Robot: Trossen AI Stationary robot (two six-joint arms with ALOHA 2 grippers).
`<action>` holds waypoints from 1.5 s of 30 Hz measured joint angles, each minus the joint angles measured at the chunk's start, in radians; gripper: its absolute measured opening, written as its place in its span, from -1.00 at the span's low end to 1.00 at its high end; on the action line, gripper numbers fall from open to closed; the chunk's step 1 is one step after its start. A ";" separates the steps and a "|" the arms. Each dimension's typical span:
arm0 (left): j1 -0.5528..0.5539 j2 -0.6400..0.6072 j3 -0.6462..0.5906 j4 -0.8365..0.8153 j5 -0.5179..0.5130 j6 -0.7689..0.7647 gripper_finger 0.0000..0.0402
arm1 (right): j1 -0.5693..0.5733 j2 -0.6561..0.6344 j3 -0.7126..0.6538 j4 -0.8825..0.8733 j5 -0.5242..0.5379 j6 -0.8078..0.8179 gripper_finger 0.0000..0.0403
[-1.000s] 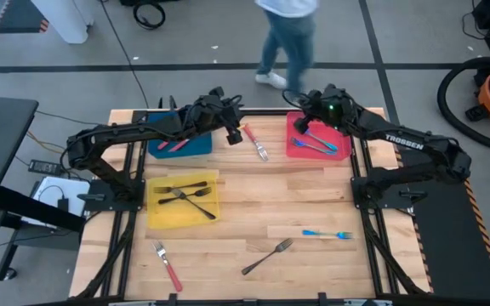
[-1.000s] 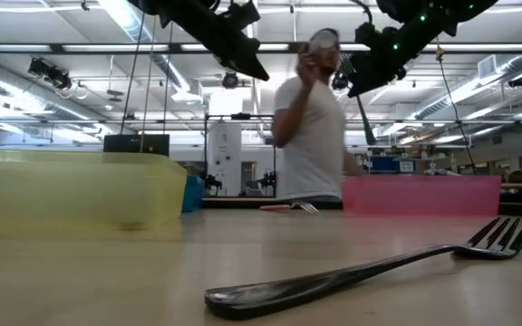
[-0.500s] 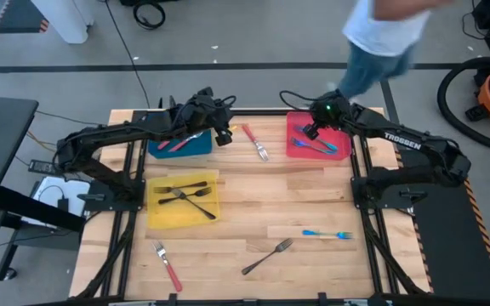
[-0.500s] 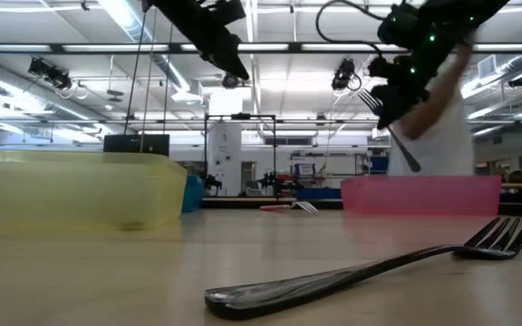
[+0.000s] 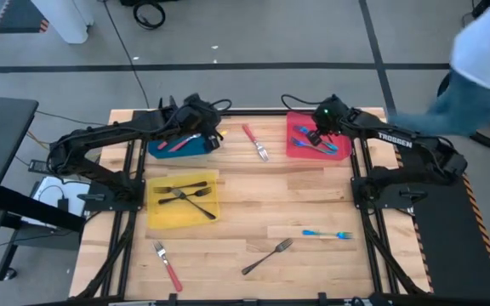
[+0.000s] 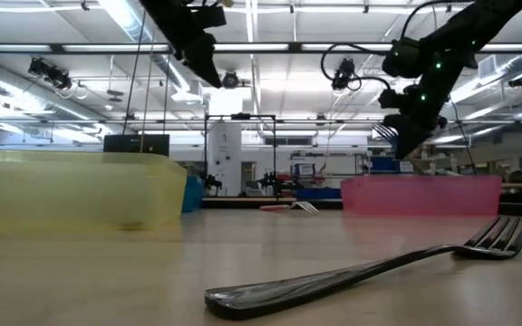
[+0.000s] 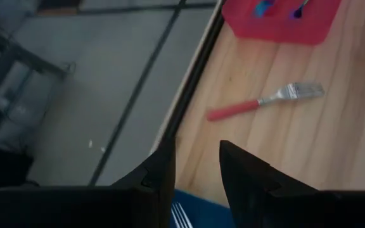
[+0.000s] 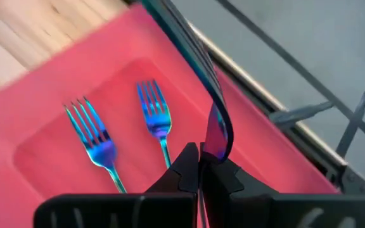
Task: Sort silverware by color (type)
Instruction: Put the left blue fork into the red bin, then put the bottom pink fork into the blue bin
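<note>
My right gripper (image 5: 313, 136) hangs over the red tray (image 5: 296, 151), shut on a shiny blue fork (image 8: 215, 120). Two more blue forks (image 8: 97, 142) lie flat in that tray. My left gripper (image 5: 207, 136) is open and empty above the blue tray (image 5: 181, 146), which holds red-handled forks; its fingers show apart in the left wrist view (image 7: 196, 158). A red-handled fork (image 5: 256, 142) lies on the table between the two trays. Dark forks lie in the yellow tray (image 5: 156, 217). My right gripper pinches the blue fork between its two fingers just behind the head (image 8: 219, 140). The handle is hidden by the fingers. The head and tines (image 8: 189, 44) stick out past the fingertips. The fork is lifted clear above the red tray's floor.
Loose on the near half of the table lie a blue fork (image 5: 327, 234), a dark fork (image 5: 268, 256) and a red-handled fork (image 5: 168, 266). The dark fork fills the foreground of the low view (image 6: 361, 272). A person (image 5: 483, 76) moves past the table's far right corner.
My right gripper has gone down toward the red tray with the blue fork. My left gripper has gone toward the table's left edge, away from the loose red-handled fork, and now hangs over the blue tray. The person has walked to the right behind the table.
</note>
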 joint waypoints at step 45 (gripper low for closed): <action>0.000 0.001 0.000 -0.257 0.002 -0.158 -0.39 | 0.071 0.078 0.103 0.050 -0.009 -0.045 -0.59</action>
